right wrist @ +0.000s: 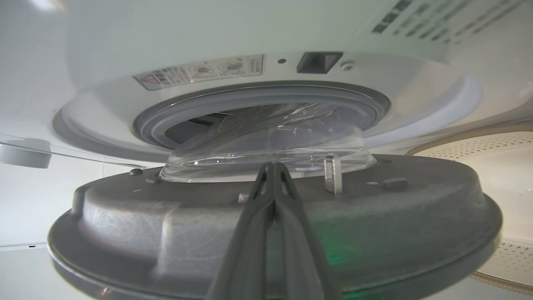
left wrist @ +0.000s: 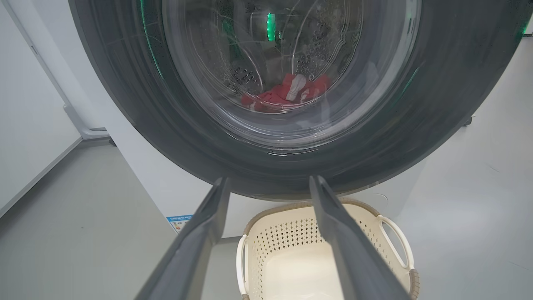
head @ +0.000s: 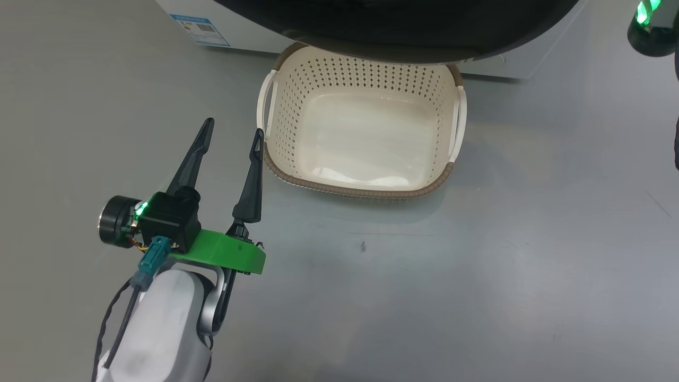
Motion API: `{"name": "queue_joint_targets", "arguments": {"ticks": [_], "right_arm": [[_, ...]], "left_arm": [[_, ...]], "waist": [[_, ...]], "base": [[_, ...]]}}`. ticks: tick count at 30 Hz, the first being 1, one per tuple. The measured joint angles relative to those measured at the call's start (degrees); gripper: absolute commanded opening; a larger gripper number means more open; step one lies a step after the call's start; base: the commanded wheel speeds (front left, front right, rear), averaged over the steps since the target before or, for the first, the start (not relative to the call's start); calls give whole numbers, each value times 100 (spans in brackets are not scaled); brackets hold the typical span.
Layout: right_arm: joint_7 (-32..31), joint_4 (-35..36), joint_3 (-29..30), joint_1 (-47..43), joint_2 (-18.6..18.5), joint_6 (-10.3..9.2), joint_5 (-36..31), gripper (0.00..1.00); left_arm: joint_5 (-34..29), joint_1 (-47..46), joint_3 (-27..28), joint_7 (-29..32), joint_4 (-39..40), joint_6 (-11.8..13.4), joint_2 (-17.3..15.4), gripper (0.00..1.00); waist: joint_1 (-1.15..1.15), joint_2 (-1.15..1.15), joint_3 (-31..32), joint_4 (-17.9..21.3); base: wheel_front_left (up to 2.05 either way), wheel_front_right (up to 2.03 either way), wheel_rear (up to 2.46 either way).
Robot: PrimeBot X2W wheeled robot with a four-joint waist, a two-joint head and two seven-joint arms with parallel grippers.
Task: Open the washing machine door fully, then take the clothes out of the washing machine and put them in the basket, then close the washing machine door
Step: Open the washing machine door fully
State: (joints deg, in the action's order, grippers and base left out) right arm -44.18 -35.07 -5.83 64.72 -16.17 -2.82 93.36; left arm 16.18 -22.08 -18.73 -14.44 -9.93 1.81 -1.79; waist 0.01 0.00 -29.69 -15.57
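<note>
I am pointing my clenched, empty right fingers [right wrist: 272, 175] at the inner face of the washing machine door [right wrist: 395, 225], standing ajar just ahead of them, while my left fingers [head: 253, 175] are hanging spread beside the basket [head: 360, 192], farther off, and the clothes [left wrist: 287, 93] are lying in the drum.

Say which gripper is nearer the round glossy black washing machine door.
Right. Right gripper sits at the door's inner face; left gripper hovers beside the cream perforated plastic basket.
</note>
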Motion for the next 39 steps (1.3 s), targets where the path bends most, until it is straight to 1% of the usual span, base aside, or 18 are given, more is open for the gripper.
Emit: {"name": "queue_joint_targets", "arguments": {"ticks": [6,19,24,26,30,32,39], "right_arm": [[-194,-42,-68,-352,68,179,71,0],[-610,-59,-279,-1201,470,528,299,0],[-758,-67,-382,-1504,624,580,356,0],[-781,-65,-413,-1616,704,628,397,0],[-890,-53,-520,-1837,861,637,436,0],[-905,-46,-566,-1932,946,681,454,0],[-1014,46,-716,-2230,1091,689,553,0]], "left_arm": [[-12,13,18,0,-89,-1,1,100],[-11,355,92,0,-280,0,1,100],[-10,543,146,0,-361,0,0,100],[-10,602,144,0,-402,0,-1,100],[-10,698,149,0,-436,0,-2,100],[-10,753,167,0,-443,0,-2,100],[-10,887,167,0,-485,-1,-5,100]], "waist": [[0,0,189,44],[0,0,744,85],[0,0,987,80],[0,0,1084,75],[0,0,1275,55],[0,0,1365,45],[0,0,1621,-5]], "base": [[0,0,0],[0,0,0],[0,0,0],[0,0,0],[0,0,0],[0,0,0],[0,0,0]]}}
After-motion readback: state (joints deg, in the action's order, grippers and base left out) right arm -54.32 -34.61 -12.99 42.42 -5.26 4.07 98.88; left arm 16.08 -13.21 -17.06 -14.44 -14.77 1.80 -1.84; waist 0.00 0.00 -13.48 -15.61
